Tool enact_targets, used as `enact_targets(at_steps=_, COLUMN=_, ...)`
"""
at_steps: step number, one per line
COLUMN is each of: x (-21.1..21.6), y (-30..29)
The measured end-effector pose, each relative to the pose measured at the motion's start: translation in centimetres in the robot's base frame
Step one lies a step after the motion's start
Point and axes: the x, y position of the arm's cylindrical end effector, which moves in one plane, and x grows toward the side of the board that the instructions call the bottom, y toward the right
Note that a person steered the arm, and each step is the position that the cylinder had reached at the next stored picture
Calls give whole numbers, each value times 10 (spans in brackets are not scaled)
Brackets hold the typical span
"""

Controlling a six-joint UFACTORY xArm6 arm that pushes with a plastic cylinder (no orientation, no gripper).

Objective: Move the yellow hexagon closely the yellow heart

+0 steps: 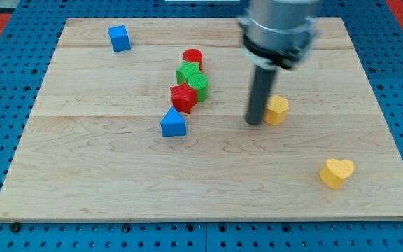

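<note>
From the 1 camera view I have, my tip [255,123] sits on the wooden board [82,189], a little toward the view's right of the board's middle. There is no claw on this rig, only the straight dark rod, so there is nothing to open or close and nothing is held.

The yellow hexagon [278,110] lies just to the view's right of my tip, touching the rod or very nearly so; I cannot tell which. It lies flat, and I can make out no clear long axis or heading on it; its left edge is hidden behind the rod.

The yellow heart [336,172] is toward the view's right and bottom from my tip, well apart from the hexagon. It lies flat with its 2 lobes toward the view's top and its point toward the view's bottom.

To the view's left of my tip stands a cluster: a red cylinder [192,58] at the top, a green block [186,73] below it, a green cylinder [199,85] beside that, and a red block [183,97] lowest, all touching or close. A blue triangle-like block [173,123] lies just below the cluster, level with my tip. A blue cube [119,38] sits far off toward the view's top left.
</note>
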Motion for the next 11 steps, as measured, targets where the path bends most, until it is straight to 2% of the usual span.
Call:
enact_targets(at_steps=1, x=-23, y=30)
enact_targets(at_steps=2, x=35, y=67)
enact_targets(at_steps=3, x=18, y=76)
enact_targets(at_steps=4, x=-24, y=88)
enact_targets(at_steps=5, x=47, y=110)
enact_targets(at_steps=6, x=79, y=112)
enact_targets(at_steps=7, x=56, y=97)
enact_targets(at_steps=8, x=41, y=142)
enact_targets(at_steps=9, x=117, y=225)
enact_targets(at_steps=10, x=183, y=208)
enact_targets(at_steps=11, x=184, y=147)
